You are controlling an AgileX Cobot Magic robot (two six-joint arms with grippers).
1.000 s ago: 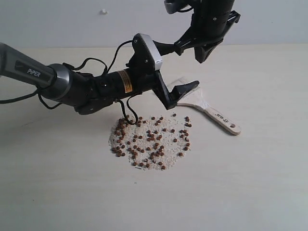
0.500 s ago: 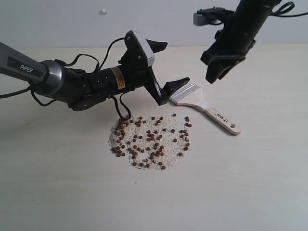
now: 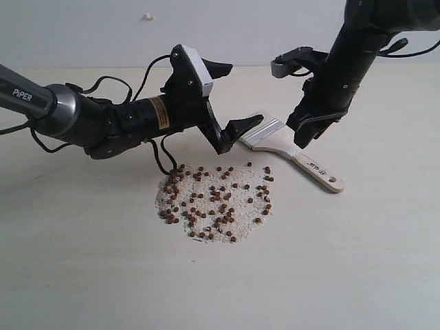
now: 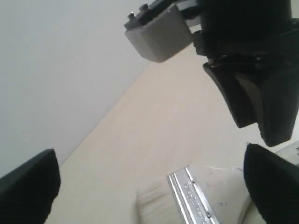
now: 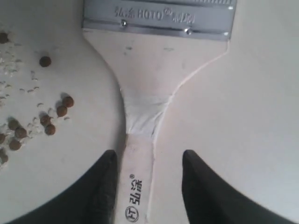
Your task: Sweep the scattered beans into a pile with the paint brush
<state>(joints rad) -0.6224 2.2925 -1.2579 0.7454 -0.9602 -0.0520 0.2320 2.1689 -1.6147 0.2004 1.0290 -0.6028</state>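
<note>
The paint brush (image 3: pixel 292 151) lies flat on the table, with its silver ferrule (image 3: pixel 265 134) toward my left gripper and its wooden handle pointing to the front right. My left gripper (image 3: pixel 237 96) hovers wide open just left of the bristles (image 4: pixel 152 205) and holds nothing. My right gripper (image 3: pixel 307 134) hangs open right over the handle (image 5: pixel 140 177); its fingers stand on either side of the handle without pinching it. The beans (image 3: pixel 216 199) lie spread in a round patch of whitish grains in front of the brush. A few of the beans (image 5: pixel 46 123) show beside the handle.
The pale table (image 3: pixel 371 261) stretches bare to the front and right of the patch. A small white speck (image 3: pixel 148 16) sits on the back wall. The left arm's cables (image 3: pixel 165 155) hang close above the patch's left rim.
My right gripper has come down from high above to the brush handle and opened. The left arm has drawn back a little to the left, off the bristles.
</note>
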